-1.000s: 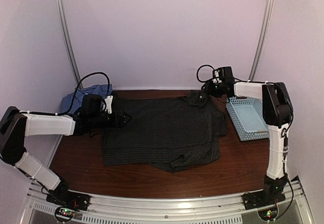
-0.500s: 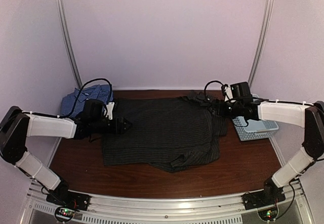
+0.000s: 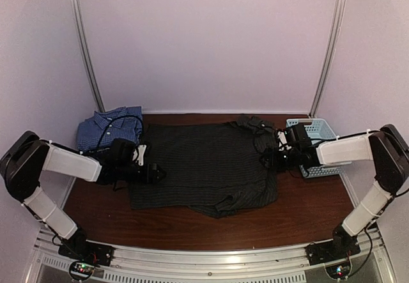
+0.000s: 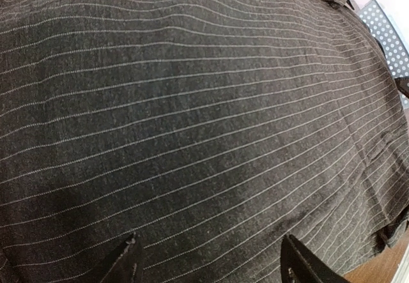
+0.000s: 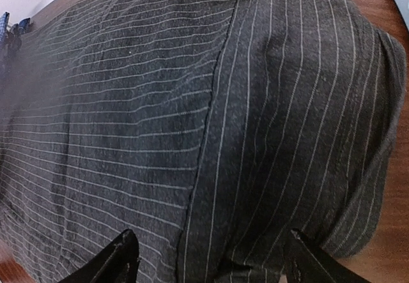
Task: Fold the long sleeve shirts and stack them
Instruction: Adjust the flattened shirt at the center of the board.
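Both your hands were released, fingers spread wide over the black pinstriped button-up shirt [image 3: 204, 168]: left hand [image 3: 155, 174] at its left edge, right hand [image 3: 268, 160] at its right edge. That shirt lay flat mid brown wooden counter [image 3: 192, 229]; blue checked shirt [image 3: 108, 126] sat folded far-left.

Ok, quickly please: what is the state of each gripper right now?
Left gripper: open, holding nothing, just above the black pinstriped shirt.
Right gripper: open, holding nothing, above the same shirt.
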Controlling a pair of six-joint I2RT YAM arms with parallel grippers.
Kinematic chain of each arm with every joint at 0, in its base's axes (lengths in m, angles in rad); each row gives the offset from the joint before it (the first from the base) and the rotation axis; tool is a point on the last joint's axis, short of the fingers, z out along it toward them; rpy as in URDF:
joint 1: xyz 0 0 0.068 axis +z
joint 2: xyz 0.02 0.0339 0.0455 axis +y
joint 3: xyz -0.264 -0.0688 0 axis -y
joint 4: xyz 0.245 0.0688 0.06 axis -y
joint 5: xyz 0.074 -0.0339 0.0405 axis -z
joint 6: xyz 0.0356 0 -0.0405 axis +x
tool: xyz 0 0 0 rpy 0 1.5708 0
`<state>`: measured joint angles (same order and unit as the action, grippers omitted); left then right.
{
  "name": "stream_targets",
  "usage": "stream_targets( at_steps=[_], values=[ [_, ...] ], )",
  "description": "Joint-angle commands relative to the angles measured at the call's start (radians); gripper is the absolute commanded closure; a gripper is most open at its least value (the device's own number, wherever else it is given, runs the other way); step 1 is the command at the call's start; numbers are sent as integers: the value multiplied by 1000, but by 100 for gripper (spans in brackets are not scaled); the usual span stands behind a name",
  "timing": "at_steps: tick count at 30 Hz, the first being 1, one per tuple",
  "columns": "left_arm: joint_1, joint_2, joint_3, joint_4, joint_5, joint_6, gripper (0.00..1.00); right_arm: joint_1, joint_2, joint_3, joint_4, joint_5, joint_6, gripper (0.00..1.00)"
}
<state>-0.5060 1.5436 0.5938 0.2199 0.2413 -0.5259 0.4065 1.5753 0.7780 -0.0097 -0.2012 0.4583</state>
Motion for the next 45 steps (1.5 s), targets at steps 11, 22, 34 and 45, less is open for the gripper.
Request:
stream_targets(
  at_steps=[11, 22, 34, 45],
  values=[
    [-5, 78, -31, 21, -83, -19, 26, -51, 148, 55, 83, -28, 10, 19],
    [-5, 45, -32, -93, -203, 2, 26, -130, 110, -18, 17, 2, -17, 18],
    [-5, -2, 3, -50, -158, 44, 26, -135, -31, 6, -87, -27, -141, 18],
    [-4, -115, 21, 97, -13, 0, 23, 168, -315, -118, -111, 30, -101, 17]
  ],
)
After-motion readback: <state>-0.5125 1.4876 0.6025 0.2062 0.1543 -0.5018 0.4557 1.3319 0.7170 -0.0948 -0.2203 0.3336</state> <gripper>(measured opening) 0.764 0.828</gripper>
